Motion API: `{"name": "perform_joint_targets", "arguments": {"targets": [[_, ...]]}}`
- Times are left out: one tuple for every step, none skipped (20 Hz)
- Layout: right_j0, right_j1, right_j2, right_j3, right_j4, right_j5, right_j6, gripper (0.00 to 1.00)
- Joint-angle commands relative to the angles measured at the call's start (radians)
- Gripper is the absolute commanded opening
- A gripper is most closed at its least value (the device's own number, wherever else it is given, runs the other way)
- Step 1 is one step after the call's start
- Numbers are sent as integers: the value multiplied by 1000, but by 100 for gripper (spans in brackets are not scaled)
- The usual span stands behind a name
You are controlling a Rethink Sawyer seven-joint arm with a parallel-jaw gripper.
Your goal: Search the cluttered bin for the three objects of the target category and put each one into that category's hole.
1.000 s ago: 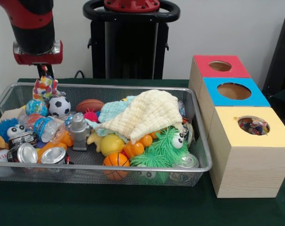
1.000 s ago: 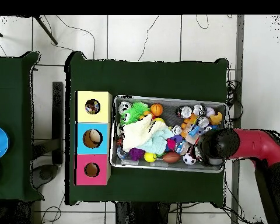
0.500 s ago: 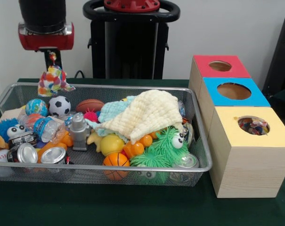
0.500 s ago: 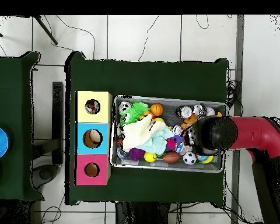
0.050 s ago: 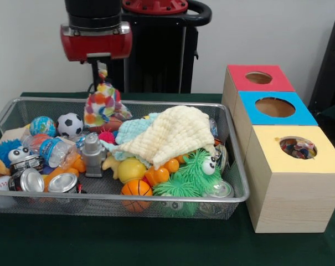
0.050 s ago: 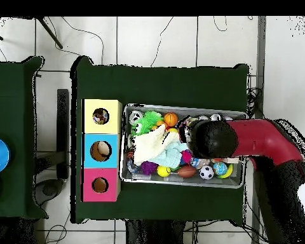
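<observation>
Three holed boxes [image 5: 278, 105] sit at my bin's [image 5: 233, 166] far end. My claw [image 5: 102, 69] grips one spotted plush [image 5: 102, 105] above the bin.

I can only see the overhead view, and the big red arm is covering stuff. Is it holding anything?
Observer: Yes. The end effector is shut on a soft toy with many coloured spots, which dangles over the wire mesh bin.
Operator: Are the boxes coloured all the way down?
Observer: No. In the front view, the yellow-topped box has plain pale wood sides.
</observation>
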Motion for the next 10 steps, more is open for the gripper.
{"name": "perform_joint_targets", "arguments": {"targets": [[42,12,-13,87,66,-57,113,0],[63,21,-31,63,61,-48,122,0],[82,29,-49,47,62,-42,133,0],[98,37,-62,29,59,-33,139,0],[112,44,-72,18,61,-30,147,0],[128,53,-81,3,70,-26,158,0],[150,62,-96,-18,73,-15,175,0],[168,75,-106,-37,78,0,186,0],[196,88,-127,-65,82,5,209,0],[213,96,-140,-79,85,13,224,0]]}}
